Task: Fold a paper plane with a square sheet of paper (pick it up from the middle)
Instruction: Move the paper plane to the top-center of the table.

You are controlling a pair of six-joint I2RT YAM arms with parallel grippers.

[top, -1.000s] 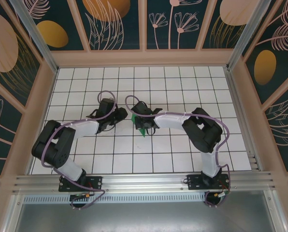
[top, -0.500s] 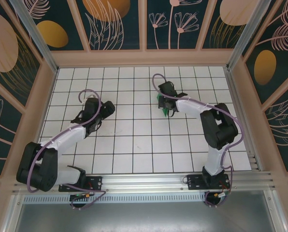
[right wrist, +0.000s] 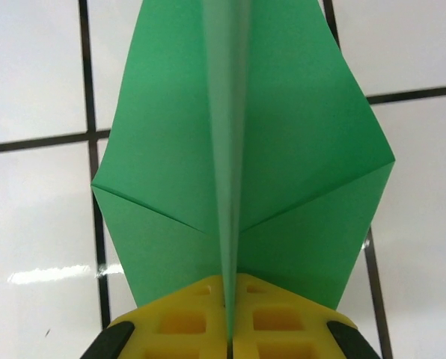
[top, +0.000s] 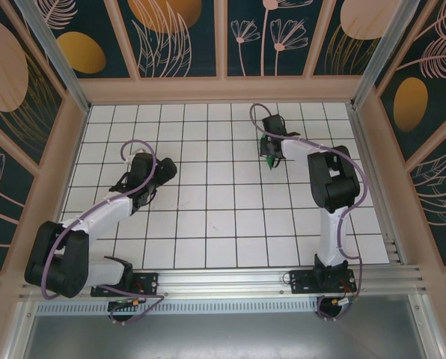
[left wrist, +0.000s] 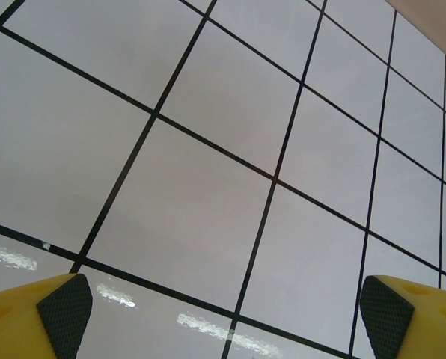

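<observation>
Swinging away from the middle of the frame, the right arm is now reaching toward the upper right of centre in the overhead view, carrying the green paper plane (top: 269,160) with it. The left arm is pulling back to the left side with its jaws spreading wide.

The right gripper (top: 271,152) is clamping the plane by its centre ridge. Its own wrist view shows the fingers (right wrist: 229,318) pressing together at the bottom edge, with the folded wings (right wrist: 238,149) fanning up the frame and narrowing toward the top. The nose is running out of that frame, so its tip cannot be judged.

The left gripper (top: 159,173) is hanging over the left half of the white grid table (top: 208,224). Its dark pads (left wrist: 64,307) are sitting at the bottom corners of its wrist view, far apart, with nothing between them but bare tiles.

By the look of the creases, the folding itself is finishing and the work is passing into the hand-off of the completed dart. The next move probably calls for lowering the plane gently onto the tiles and letting go of the ridge without crushing or springing the wings.
</observation>
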